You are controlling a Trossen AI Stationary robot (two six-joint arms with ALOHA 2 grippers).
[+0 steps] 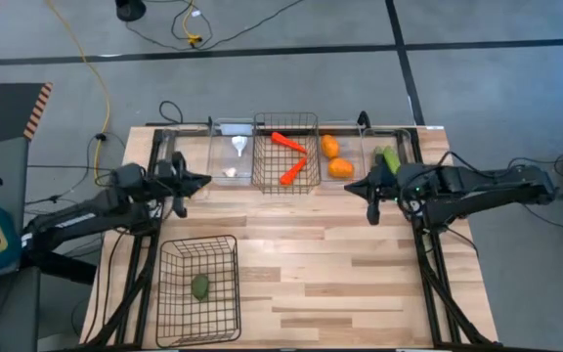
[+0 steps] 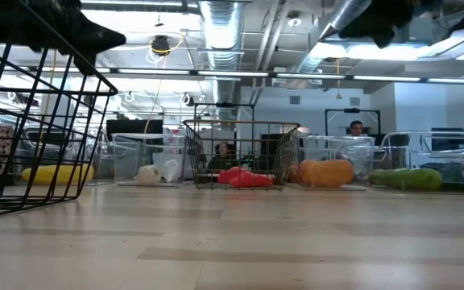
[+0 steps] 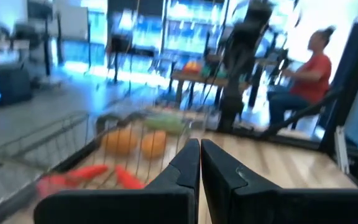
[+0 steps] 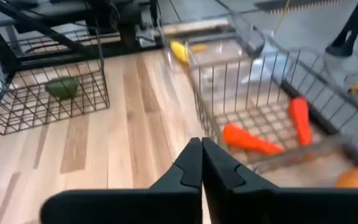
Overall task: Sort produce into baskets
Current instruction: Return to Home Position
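Nearest: large dark wire-mesh basket (image 1: 218, 313) on the near-left part of the light wooden table (image 1: 311, 274), with a dark green avocado (image 1: 200, 286) lying on its floor.

Mid-table: left gripper (image 1: 203, 182) hangs over the left side, just short of the far row. Its fingers are pinched to a thin slit and hold nothing. Right gripper (image 1: 352, 187) sits opposite on the right side, fingers pressed together, also empty. The two tips point at each other, well apart.

Far edge: a row of narrow clear plastic bins (image 1: 212, 147) with a smaller dark wire-mesh basket (image 1: 286, 115) in the middle. Left to right:
- Bin with a yellow piece (image 2: 55, 172). It's under the left arm from above; probably the squash, but the low view is too poor to be sure.
- Bin with two white garlics (image 1: 239, 147).
- Mesh basket with two red-orange carrots (image 1: 289, 143), lying apart.
- Bin with two orange fruits (image 1: 340, 167), close together.
- Bin with green cucumbers (image 1: 389, 159), partly under the right arm.

Beyond the table: a seated person (image 3: 309, 71) in a red top.
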